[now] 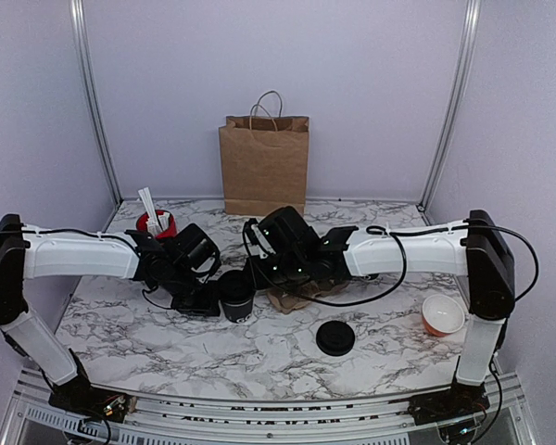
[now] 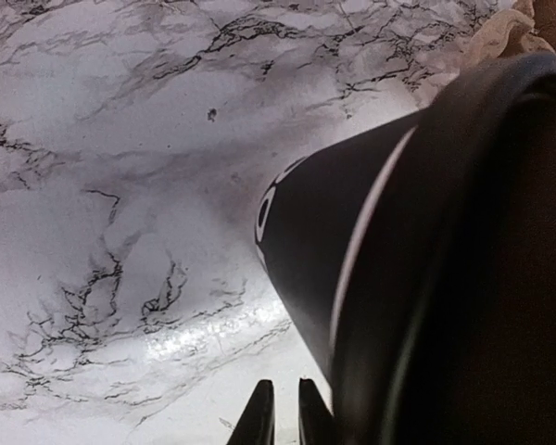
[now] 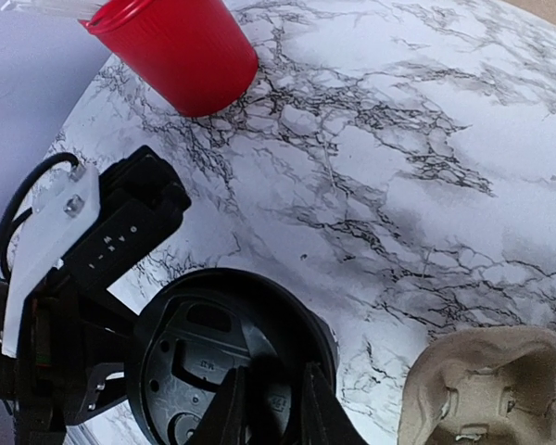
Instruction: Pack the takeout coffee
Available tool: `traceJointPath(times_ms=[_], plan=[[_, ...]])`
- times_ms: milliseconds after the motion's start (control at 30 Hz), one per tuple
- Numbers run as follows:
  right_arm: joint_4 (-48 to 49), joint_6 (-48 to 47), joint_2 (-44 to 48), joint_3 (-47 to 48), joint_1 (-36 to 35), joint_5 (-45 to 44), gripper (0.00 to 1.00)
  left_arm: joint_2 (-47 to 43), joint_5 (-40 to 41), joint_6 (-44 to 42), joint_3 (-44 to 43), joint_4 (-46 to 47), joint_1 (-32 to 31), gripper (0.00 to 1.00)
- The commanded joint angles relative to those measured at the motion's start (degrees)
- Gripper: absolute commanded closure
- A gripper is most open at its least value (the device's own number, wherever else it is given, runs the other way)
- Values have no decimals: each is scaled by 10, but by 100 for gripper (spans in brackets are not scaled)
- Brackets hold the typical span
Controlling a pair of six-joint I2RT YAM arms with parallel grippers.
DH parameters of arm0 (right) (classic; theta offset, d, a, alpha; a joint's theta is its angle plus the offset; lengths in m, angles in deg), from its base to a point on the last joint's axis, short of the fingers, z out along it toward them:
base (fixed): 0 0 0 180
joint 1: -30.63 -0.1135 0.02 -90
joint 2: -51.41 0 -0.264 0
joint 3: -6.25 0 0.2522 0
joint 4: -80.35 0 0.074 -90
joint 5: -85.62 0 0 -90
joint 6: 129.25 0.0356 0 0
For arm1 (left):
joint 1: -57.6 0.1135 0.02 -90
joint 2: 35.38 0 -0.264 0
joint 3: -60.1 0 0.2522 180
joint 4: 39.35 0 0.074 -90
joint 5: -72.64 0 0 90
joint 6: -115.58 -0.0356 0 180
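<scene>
The takeout coffee, an all-black cup (image 1: 237, 297), stands upright on the marble table between my two grippers. In the left wrist view it (image 2: 352, 241) fills the right side, with white print near its base. My left gripper (image 1: 207, 298) is down at the table right beside the cup's left side; its fingers (image 2: 259, 417) are together with nothing between them. In the right wrist view I look down on the cup's black lidded top (image 3: 213, 343). My right gripper (image 3: 271, 371) hovers just over that top, its fingers slightly apart and holding nothing.
A brown paper bag (image 1: 264, 165) stands at the back centre. A red holder with white sticks (image 1: 156, 223) (image 3: 181, 51) is at the back left. A tan cardboard tray (image 1: 292, 299) (image 3: 486, 389) lies right of the cup. A loose flat black lid (image 1: 334, 337) and an orange-and-white cup (image 1: 442, 315) sit front right.
</scene>
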Motion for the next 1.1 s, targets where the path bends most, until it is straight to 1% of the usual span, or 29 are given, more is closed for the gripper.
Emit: traceJointPath(times_ms=[0, 200, 400, 600, 700, 767, 800, 833, 900, 1000, 1067], plan=[[-73, 1, -7, 14, -4, 24, 79, -39, 16, -8, -32, -23, 1, 90], [-85, -6, 1, 49, 6, 17, 75, -65, 29, -16, -47, -38, 2, 90], [-97, -10, 2, 80, 10, 15, 70, -91, 48, -22, -41, -52, 10, 90], [-108, -13, 4, 99, 11, 17, 66, -121, 49, -25, -44, -58, 21, 89], [-102, -14, 20, 91, 15, 26, 65, -135, 44, -25, -48, -57, 25, 88], [-56, -9, 38, 56, 24, 66, 65, -141, 26, -29, -49, -43, 28, 88], [-25, -5, 47, 34, 30, 101, 68, -145, 13, -29, -45, -30, 31, 87], [5, 3, 54, 13, 38, 151, 73, -147, -1, -28, -43, -18, 34, 87], [71, 23, 61, -24, 50, 222, 85, -147, -23, -26, -42, -2, 43, 87], [151, 55, 61, -54, 55, 299, 96, -147, -41, -22, -41, 12, 53, 87], [198, 87, 51, -62, 56, 337, 100, -146, -49, -18, -39, 20, 59, 88]])
